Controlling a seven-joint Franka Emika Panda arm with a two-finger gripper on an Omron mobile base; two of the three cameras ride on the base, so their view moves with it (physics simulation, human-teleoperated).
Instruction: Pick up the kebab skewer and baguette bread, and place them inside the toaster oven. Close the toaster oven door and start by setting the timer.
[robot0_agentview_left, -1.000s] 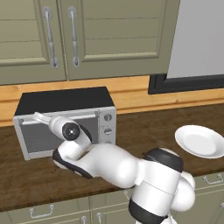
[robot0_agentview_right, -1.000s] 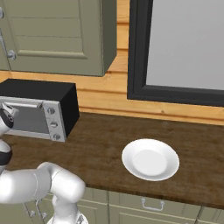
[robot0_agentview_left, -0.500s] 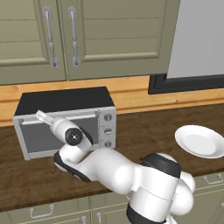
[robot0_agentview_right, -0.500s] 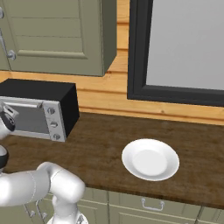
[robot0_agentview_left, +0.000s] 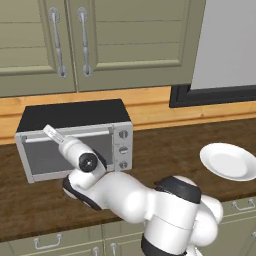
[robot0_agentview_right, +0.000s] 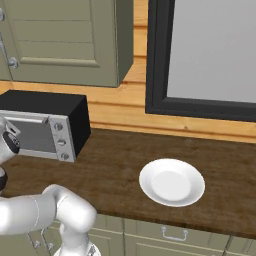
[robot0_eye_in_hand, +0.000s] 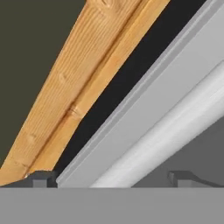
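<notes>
Boxy silver-grey toaster oven (robot0_agentview_left: 75, 142) with black top, on the dark wooden counter (robot0_agentview_right: 120, 170) against the wall, its grey glass door (robot0_agentview_left: 55, 155) upright and closed. Two-finger gripper (robot0_eye_in_hand: 111, 177), jaws spread wide and holding nothing, right at the door's pale bar handle (robot0_eye_in_hand: 175, 127). Round white plate (robot0_agentview_right: 171, 182), bare, well apart to the oven's right.

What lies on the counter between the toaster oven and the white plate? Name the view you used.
Nothing: between the toaster oven and the white plate, the dark wooden counter is bare, as the right base view shows.
</notes>
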